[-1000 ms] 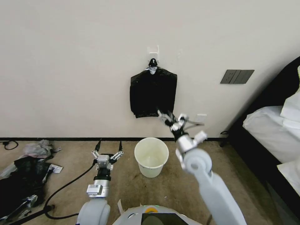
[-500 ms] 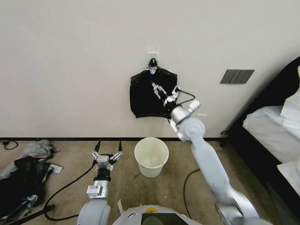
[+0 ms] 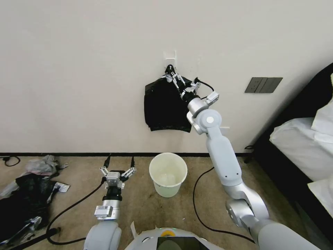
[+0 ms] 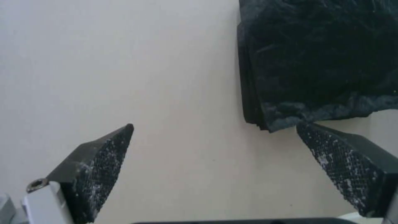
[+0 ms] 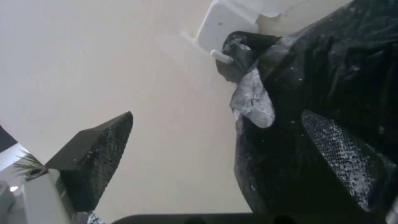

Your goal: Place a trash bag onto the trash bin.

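A thick sheaf of black bags (image 3: 166,106) hangs flat on the wall from a white hook (image 3: 170,55), held by its own black plastic tab. No single trash bag stands apart from it; the trash bag is hidden. My right gripper (image 3: 175,77) is raised to the sheaf's top edge, just below the tab, and is open. In the right wrist view one finger (image 5: 340,155) lies over the black plastic (image 5: 331,77) and the other is off to the side against the wall. The cream-white trash bin (image 3: 168,189) stands open on the carpet below. My left gripper (image 3: 120,163) hovers open, low and left of the bin.
A heap of black plastic with pale scraps (image 3: 24,198) lies on the floor at the far left. Black cables (image 3: 69,208) run over the carpet. A bed with white covers (image 3: 301,146) fills the right side. A dark switch panel (image 3: 263,85) is on the wall.
My right arm has risen from just above the bin, up along the hanging sheaf, to its top by the tab. The left arm has stayed put.
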Available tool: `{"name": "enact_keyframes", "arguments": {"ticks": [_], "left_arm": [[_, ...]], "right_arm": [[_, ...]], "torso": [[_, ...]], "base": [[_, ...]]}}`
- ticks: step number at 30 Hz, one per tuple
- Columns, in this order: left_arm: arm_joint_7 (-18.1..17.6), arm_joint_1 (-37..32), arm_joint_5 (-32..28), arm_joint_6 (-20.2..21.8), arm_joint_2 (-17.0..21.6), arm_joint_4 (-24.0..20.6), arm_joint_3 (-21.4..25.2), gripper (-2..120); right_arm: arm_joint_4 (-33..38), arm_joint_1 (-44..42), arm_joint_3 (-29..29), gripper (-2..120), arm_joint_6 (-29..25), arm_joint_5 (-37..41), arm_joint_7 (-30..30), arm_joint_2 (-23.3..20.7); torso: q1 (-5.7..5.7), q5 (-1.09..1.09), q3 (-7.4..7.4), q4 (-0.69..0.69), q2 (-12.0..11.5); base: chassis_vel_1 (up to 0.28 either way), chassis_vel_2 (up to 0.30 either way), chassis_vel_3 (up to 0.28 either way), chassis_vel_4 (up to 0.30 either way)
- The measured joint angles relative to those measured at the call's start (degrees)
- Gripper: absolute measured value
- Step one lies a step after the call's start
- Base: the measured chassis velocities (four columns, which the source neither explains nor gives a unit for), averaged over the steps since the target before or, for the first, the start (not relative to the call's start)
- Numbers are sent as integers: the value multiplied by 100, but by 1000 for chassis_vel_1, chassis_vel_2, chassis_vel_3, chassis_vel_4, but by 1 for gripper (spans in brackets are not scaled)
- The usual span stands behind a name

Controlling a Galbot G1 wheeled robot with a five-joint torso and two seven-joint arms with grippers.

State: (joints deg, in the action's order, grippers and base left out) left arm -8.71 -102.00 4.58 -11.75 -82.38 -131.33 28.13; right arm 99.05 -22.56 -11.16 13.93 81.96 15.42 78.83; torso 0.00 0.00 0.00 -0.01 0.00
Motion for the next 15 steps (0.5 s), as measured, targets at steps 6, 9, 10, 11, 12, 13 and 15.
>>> {"name": "enact_keyframes", "arguments": {"ticks": [6,9,10,11,12,13,15], "left_arm": [[-7,-10,-1,-2,3,39,-25,100],[-8,-12,-1,-2,-5,26,-48,100],[-8,-12,-1,-2,0,25,-47,100],[-8,-12,-1,-2,0,25,-47,100],[-8,-13,-1,-2,6,25,-42,100],[-8,-13,-1,-3,10,25,-35,100],[-8,-13,-3,-4,16,26,-21,100]], "right_arm": [[-193,148,118,100,-1,-86,-7,84],[-375,274,187,100,0,-107,-28,133],[-455,331,201,100,0,-116,-42,157],[-455,331,201,100,0,-116,-42,157],[-514,370,206,100,0,-123,-51,172],[-562,399,208,100,0,-130,-58,185],[-626,434,210,100,2,-135,-72,197]], "torso": [[0,0,0,1,0],[0,0,0,1,0],[0,0,0,1,0],[0,0,0,1,0],[0,0,0,1,0],[0,0,0,1,0],[0,0,0,1,0]], "base": [[0,0,0,0],[0,0,0,0],[0,0,0,0],[0,0,0,0],[0,0,0,0],[0,0,0,0],[0,0,0,0]]}}
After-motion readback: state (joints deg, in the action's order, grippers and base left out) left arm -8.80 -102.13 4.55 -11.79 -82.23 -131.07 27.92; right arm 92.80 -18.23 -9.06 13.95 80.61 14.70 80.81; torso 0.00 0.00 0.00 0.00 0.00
